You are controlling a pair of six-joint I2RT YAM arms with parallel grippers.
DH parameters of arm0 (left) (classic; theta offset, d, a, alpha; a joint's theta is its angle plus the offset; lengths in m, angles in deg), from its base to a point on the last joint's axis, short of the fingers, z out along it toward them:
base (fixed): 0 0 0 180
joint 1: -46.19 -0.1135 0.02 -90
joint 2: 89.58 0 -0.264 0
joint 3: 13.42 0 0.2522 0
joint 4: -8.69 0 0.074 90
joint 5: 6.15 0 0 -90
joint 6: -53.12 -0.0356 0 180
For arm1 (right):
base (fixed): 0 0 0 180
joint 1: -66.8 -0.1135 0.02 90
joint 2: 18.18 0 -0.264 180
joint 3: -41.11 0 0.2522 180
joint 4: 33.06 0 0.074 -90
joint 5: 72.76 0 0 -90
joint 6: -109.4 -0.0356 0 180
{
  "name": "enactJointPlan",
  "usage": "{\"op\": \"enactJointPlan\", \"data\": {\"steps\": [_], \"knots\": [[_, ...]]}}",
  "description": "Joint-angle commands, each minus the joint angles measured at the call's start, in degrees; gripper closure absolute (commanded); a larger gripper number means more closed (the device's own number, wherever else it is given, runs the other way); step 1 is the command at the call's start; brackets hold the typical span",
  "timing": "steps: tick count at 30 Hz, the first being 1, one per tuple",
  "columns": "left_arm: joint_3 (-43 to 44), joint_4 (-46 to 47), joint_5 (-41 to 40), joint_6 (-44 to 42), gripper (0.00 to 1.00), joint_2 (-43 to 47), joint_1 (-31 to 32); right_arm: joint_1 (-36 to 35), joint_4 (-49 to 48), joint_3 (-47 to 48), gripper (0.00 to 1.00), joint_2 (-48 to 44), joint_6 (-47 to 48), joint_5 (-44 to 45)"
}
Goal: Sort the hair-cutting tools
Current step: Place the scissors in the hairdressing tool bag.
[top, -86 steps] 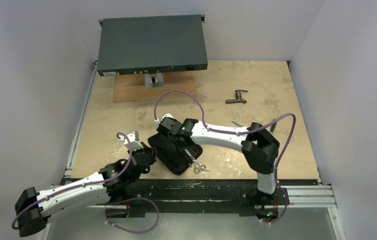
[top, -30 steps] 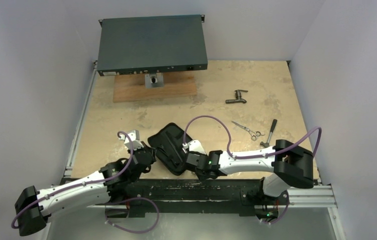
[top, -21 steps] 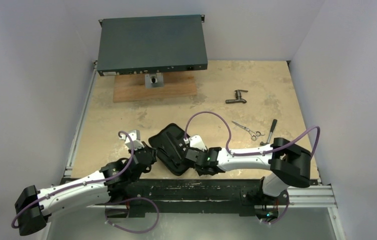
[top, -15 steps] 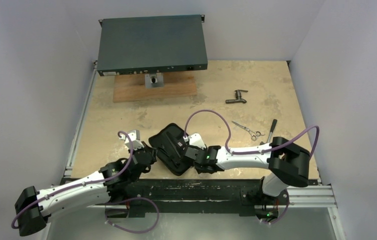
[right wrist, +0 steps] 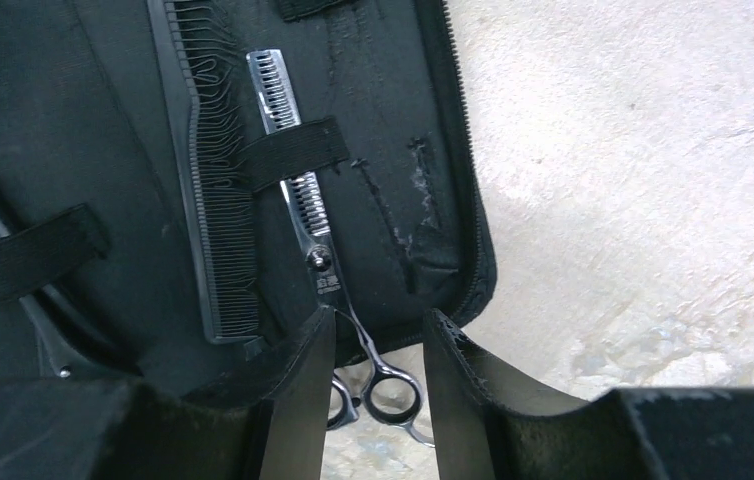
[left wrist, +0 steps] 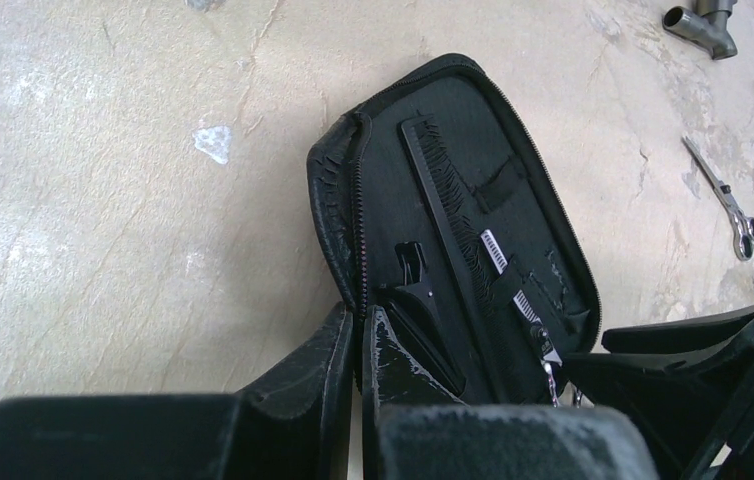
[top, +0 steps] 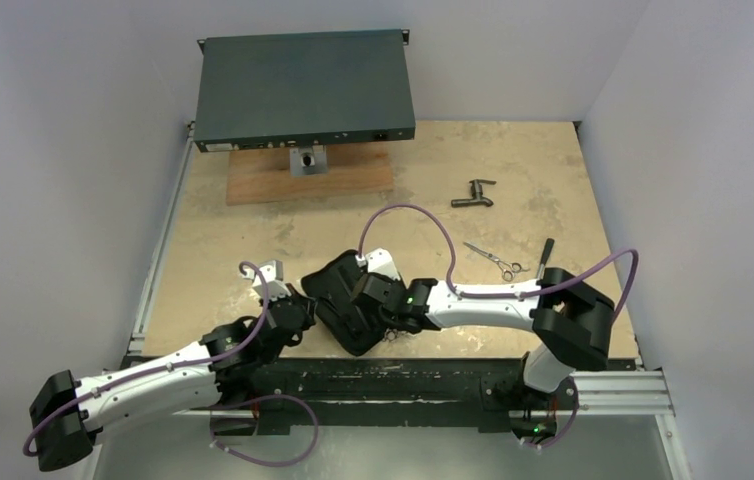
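Note:
An open black zip case (top: 338,300) lies near the front edge. Inside it sit a black comb (left wrist: 443,200), toothed silver thinning scissors (right wrist: 298,200) under an elastic strap, and a thin black clip (left wrist: 415,290). My left gripper (left wrist: 358,315) is shut on the case's left rim. My right gripper (right wrist: 378,320) hovers open over the case's near end, and the thinning scissors' finger rings (right wrist: 388,390) stick out between its fingers. A second pair of small silver scissors (top: 494,260) lies on the table to the right.
A small hammer (top: 543,255) lies beside the loose scissors. A dark T-shaped fitting (top: 474,193) rests farther back. At the rear a dark flat electronics box (top: 303,88) stands on a wooden board (top: 310,175). White walls enclose the table.
My right gripper has moved from the table's near edge, right of the case, back and left over the case's near end. The left gripper and case have stayed put.

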Motion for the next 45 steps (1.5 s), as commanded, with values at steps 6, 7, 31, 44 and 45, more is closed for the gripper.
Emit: {"op": "enactJointPlan", "data": {"steps": [6,7,31,44,45], "knots": [[0.10,1.34,0.20,-1.56,1.00,-0.03,0.21,0.72,-2.71,-2.45,0.69,-5.85,4.06,-5.03],[0.10,1.19,0.00,-1.50,1.00,0.11,0.20,0.69,-3.00,-3.20,0.70,-6.56,4.20,-5.61],[0.62,1.65,0.11,-0.96,1.00,-1.31,0.20,-1.81,-4.81,-8.05,0.70,-5.14,1.97,-8.66],[0.33,1.72,0.71,-1.22,1.00,-0.79,0.26,-1.78,-5.53,-7.54,0.84,-2.82,2.60,-8.57],[0.34,1.85,0.75,-1.36,1.00,-0.98,0.20,-1.77,-5.52,-7.46,0.86,-2.97,2.64,-8.68]]}}
